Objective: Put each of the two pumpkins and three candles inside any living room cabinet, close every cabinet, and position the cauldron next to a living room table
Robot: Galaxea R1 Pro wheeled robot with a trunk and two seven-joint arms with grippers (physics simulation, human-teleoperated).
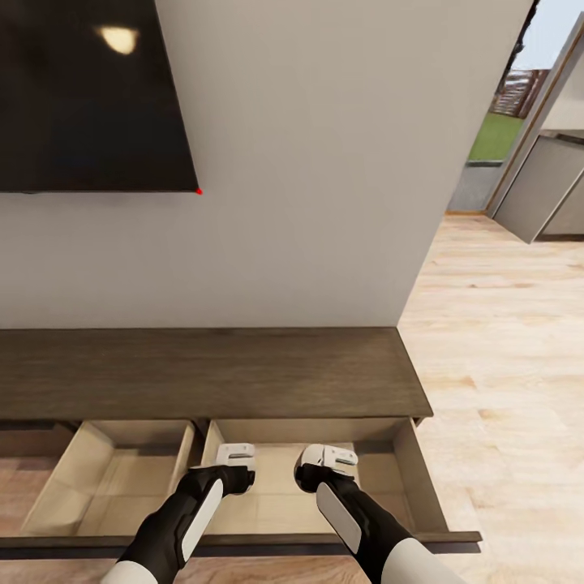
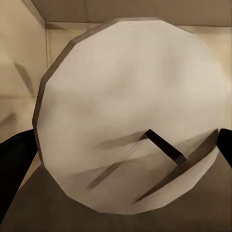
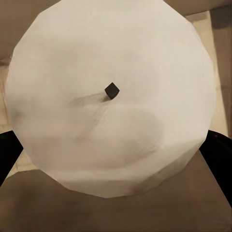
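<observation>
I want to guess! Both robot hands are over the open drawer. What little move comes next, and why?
Probably lower the left gripper and let go: its jaws flank a round white candle with a dark wick, over the open pale beige drawer of the dark-brown wood cabinet.

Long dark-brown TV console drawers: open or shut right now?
Open. Long dark-brown wood TV console has two drawers pulled out, pale beige interiors exposed; both grippers hover over the right-hand drawer.
</observation>
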